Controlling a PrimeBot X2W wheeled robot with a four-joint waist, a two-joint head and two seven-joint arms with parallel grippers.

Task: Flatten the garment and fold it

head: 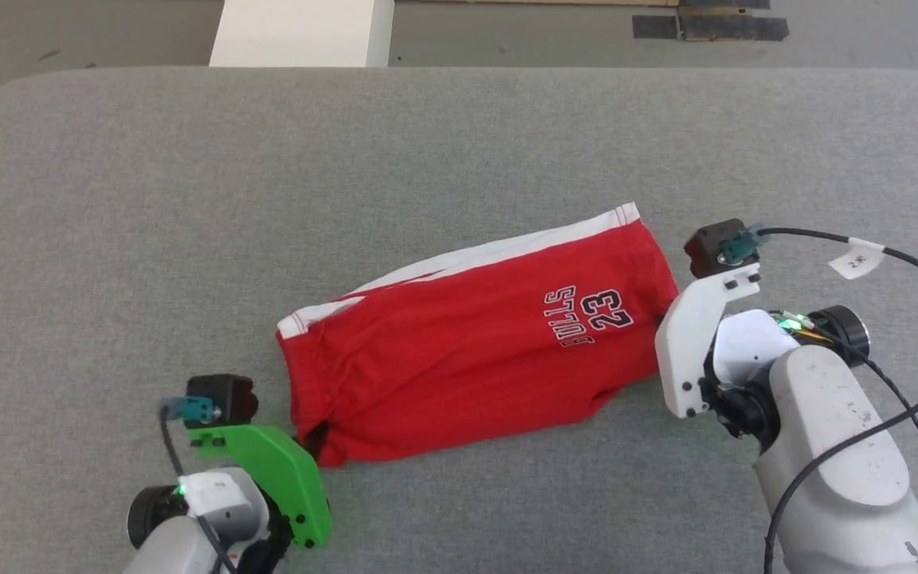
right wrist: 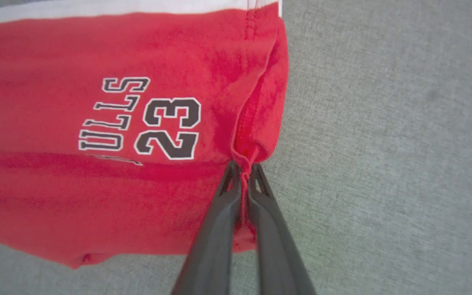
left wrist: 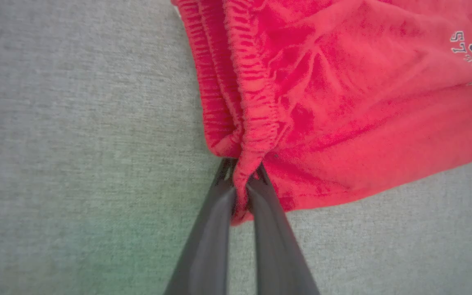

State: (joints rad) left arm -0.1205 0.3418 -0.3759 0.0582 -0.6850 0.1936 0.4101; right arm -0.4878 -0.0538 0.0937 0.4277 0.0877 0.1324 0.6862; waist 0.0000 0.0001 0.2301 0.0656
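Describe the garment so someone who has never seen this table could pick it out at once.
On the wide grey table, look between the left tool and the right tool, each pinching one end. The garment is the one red thing there, white-striped, printed BULLS 23.

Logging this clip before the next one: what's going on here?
The robot has red basketball shorts lying on a grey fabric-covered table, pinched at both ends. Its left gripper is shut on the bunched elastic waistband, and its right gripper is shut on the leg hem beside the BULLS 23 print. The shorts lie fairly flat, with the white side stripe along the far edge and some wrinkles showing. No crosswise fold is made yet.
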